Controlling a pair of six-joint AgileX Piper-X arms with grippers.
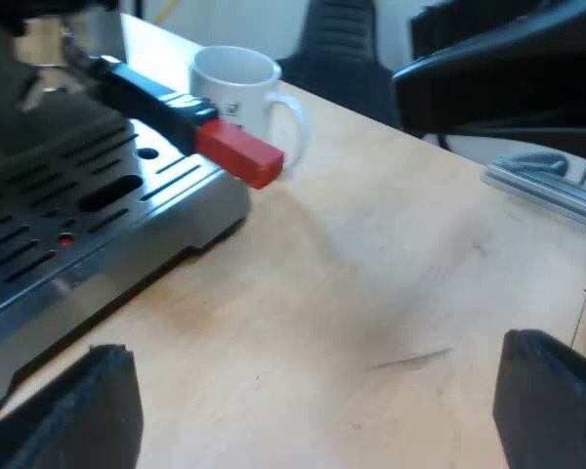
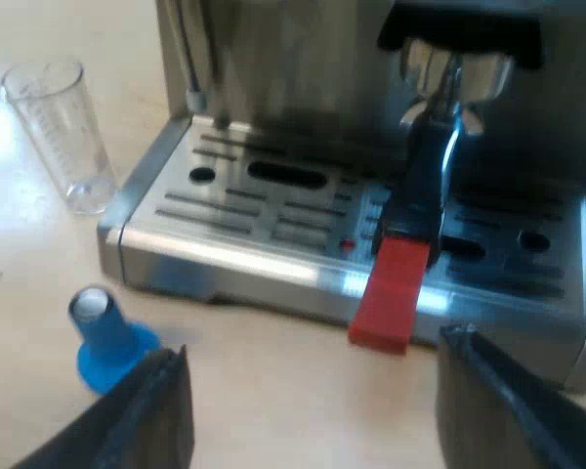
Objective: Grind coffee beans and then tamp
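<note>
**Holder sitting locked in the machine, both grippers hanging open**

The left gripper (image 1: 317, 410) is hovering low over the bare desk (image 1: 391, 264) beside the espresso machine (image 1: 78, 215). Its jaws are standing wide and holding nothing. The right gripper (image 2: 322, 410) is facing the machine's front, its jaws also spread wide and gripping nothing.

The metal holder (image 2: 439, 137) is sitting locked under the machine's brewing head. Its dark handle is reaching out over the slotted drip tray (image 2: 264, 210), and the red end (image 2: 391, 293) is jutting past the tray's front edge.

The blue tamper (image 2: 103, 337) is standing on the desk in front of the tray (close to one of the right gripper's fingers (image 2: 151, 415), though not touching it). A measuring glass (image 2: 59, 127) is standing upright by the tray's corner. A white mug (image 1: 236, 86) is sitting on the desk just beyond the handle's red end.
</note>
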